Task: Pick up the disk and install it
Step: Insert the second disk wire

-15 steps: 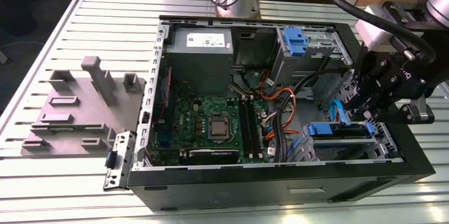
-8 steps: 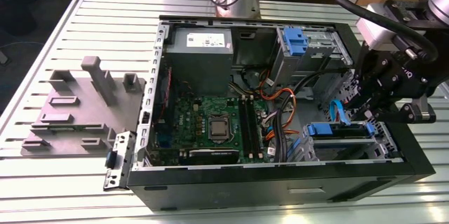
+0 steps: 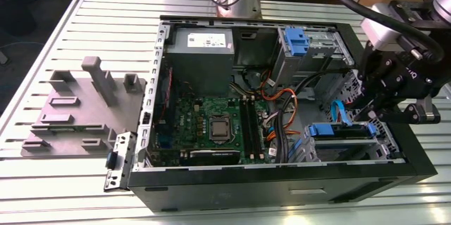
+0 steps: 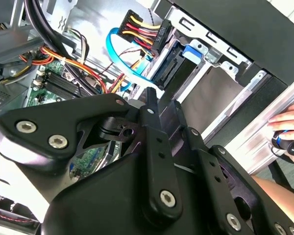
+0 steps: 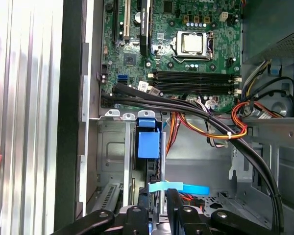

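The disk stands on edge in the grey drive cage at the open computer case's corner, on the exterior view's right, showing its blue rail. My gripper hangs just above the cage, at the disk's end nearer the case wall. In the first wrist view the disk's blue end lies straight ahead of my gripper, inside the cage. In the second wrist view the gripper points at the disk's dark connector end beside the cage wall.
Black and orange cable bundles and a light blue flat cable cross close to the cage. The motherboard, power-supply box and an upper bay fill the case. A grey fixture block sits on the table. A person's hand rests outside.
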### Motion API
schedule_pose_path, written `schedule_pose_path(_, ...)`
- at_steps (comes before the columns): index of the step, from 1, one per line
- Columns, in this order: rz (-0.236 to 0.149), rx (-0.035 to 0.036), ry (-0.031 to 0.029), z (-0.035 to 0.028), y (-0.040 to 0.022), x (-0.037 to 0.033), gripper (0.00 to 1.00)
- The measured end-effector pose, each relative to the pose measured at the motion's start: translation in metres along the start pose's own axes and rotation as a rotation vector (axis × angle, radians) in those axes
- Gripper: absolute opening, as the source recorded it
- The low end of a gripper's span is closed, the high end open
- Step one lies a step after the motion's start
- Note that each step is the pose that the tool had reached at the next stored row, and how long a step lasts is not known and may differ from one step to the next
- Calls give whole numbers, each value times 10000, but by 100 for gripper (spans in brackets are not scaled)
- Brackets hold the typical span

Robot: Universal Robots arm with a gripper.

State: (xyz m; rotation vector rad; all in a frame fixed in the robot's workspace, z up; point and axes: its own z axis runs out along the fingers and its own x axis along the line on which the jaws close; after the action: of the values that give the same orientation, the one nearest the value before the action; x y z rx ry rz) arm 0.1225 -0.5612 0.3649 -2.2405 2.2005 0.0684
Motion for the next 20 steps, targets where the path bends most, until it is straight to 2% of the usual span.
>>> schedule_pose_path(6, 0, 0, 0, -1, -34, 0, 29)
schedule_pose_path(10, 0, 0, -1, 1, -84, -5, 29)
schedule_pose_path(14, -1, 0, 1, 9, -131, -31, 29)
schedule_pose_path(20, -1, -2, 1, 36, -178, -104, 29)
